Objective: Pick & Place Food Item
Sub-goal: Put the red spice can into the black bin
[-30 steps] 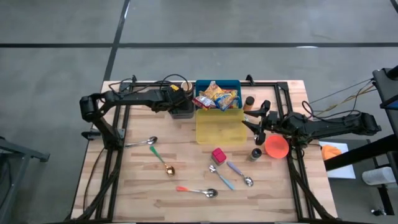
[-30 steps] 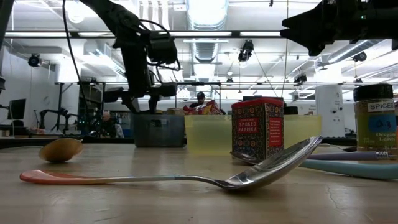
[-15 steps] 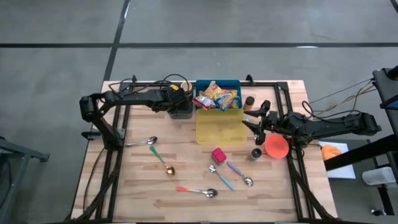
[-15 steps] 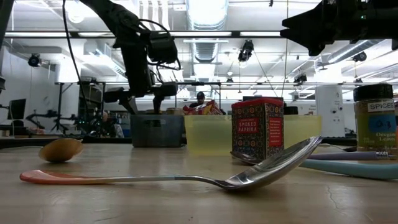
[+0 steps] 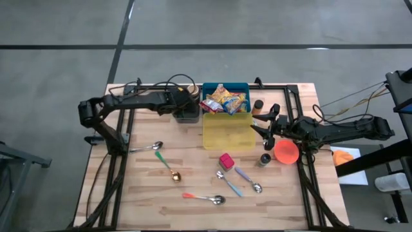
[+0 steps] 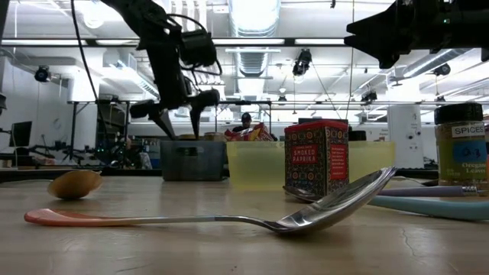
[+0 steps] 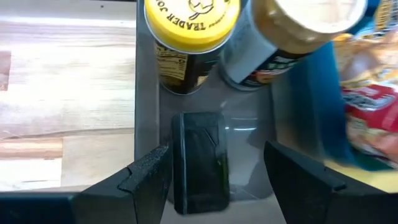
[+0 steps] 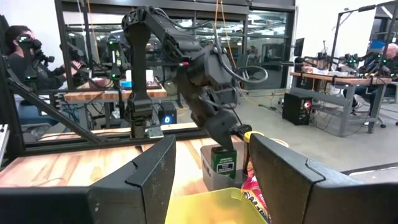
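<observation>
My left gripper (image 7: pixel 217 186) hangs open just above a dark grey bin (image 5: pixel 188 116) at the table's far side; it also shows in the low view (image 6: pixel 180 121). Below and between its fingers a small black tin (image 7: pixel 199 158) sits inside the bin, touched by neither finger. In the right wrist view the tin (image 8: pixel 222 164) shows a green label. Two jars share the bin: one with a yellow lid (image 7: pixel 191 22), one with a tan lid (image 7: pixel 305 22). My right gripper (image 8: pixel 208 180) waits open and level at the table's right, beside the yellow bin (image 5: pixel 227 132).
A blue bin (image 5: pixel 225 100) of snack packs stands behind the yellow bin. A red paprika tin (image 5: pixel 225 160), a spice jar (image 5: pixel 265 158), another jar (image 5: pixel 257 106) and an orange bowl (image 5: pixel 286 151) sit mid-right. Several spoons (image 5: pixel 206 198) lie on the near half.
My left gripper has opened and risen a little, its fingers coming up out of the grey bin's top. The black tin stays in the bin.
</observation>
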